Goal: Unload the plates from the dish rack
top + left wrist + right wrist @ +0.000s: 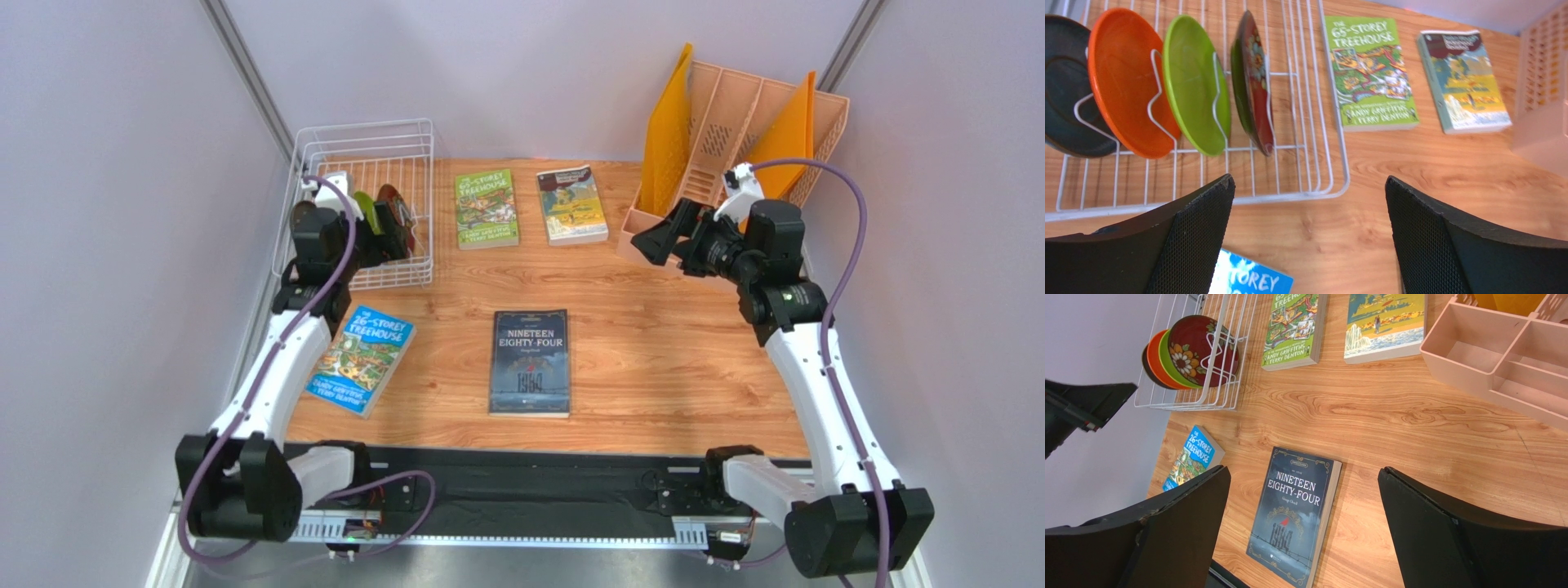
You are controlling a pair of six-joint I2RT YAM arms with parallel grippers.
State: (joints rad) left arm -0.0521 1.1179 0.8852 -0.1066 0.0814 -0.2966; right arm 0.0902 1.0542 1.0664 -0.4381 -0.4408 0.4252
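Approach step: all plates stand in the rack, far-left desk corner. Left tool and right tool gape empty. Next, you grip the red plate.

- A wooden bench top with a light grain is seen, evenly lit and without hard shadows.
- It is enclosed by plain pale walls: a back wall, a left wall and a right wall.
- A grey metal post is set at the far left corner, and a second post at the far right corner.
- A black strip is laid along the near edge.
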